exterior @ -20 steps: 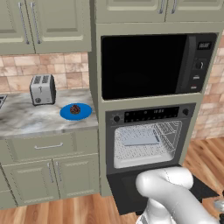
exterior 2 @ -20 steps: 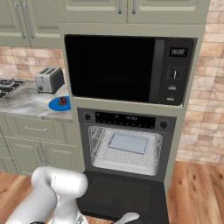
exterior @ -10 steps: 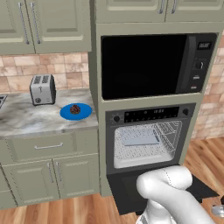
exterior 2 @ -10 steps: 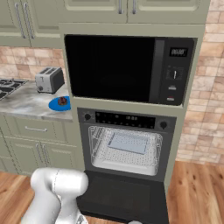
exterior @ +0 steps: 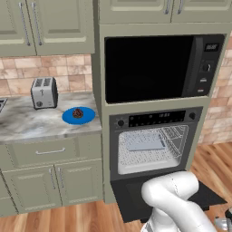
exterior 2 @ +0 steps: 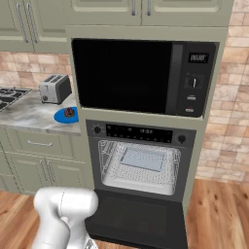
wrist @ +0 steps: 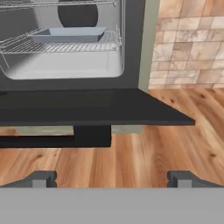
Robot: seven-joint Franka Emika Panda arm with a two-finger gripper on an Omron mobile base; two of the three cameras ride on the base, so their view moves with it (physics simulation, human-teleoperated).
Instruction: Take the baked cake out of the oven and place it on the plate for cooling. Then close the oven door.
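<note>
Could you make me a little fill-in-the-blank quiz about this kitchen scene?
1. The small brown cake sits on a round ____ plate on the counter.
2. The oven door hangs ____, so the wire rack shows.
3. Beside the plate, against the brick wall, stands a silver ____.
4. The gripper, low over the wooden floor in the hand view, has its fingers spread ____.

Missing words: blue; open; toaster; open
</note>
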